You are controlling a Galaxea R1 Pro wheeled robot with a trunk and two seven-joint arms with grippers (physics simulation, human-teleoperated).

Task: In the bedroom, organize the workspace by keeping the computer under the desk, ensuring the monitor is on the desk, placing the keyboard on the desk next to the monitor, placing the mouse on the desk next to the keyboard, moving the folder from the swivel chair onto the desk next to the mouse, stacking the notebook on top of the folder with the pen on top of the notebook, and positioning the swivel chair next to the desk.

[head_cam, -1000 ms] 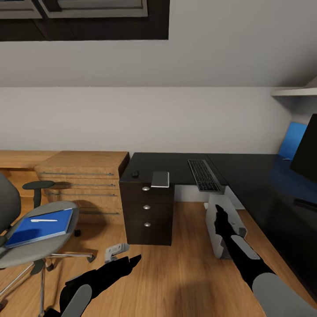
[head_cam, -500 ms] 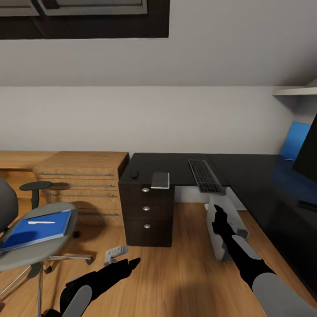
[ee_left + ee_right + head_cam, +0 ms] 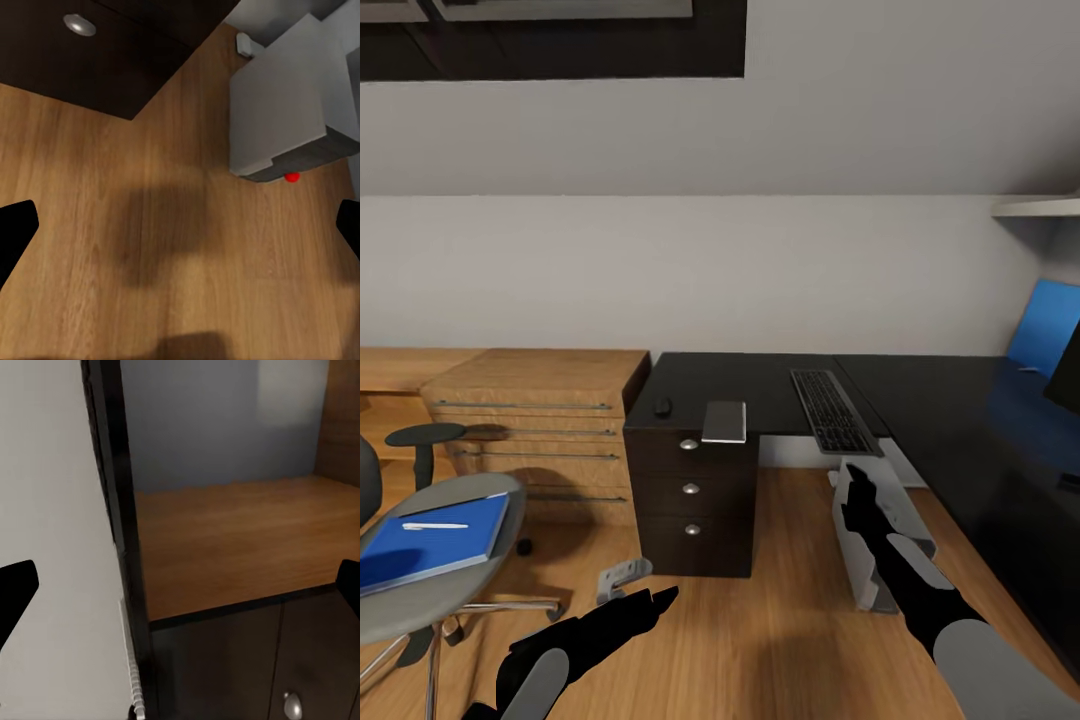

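Sloped grey walls close over a black desk surface [image 3: 760,375] carrying the keyboard [image 3: 833,412], the mouse [image 3: 662,406] and the notebook [image 3: 724,421], which overhangs the front edge above a black drawer unit [image 3: 690,495]. On the swivel chair [image 3: 440,585] lies the blue folder [image 3: 430,540] with a pen [image 3: 434,526] on top. Beside the unit, the computer [image 3: 875,535] stands on the floor. Left gripper [image 3: 650,600] and right gripper [image 3: 857,492] both hang released, holding nothing.

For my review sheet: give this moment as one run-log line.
folder with pen on swivel chair | keyboard, mouse, notebook on desk | both tools open, empty
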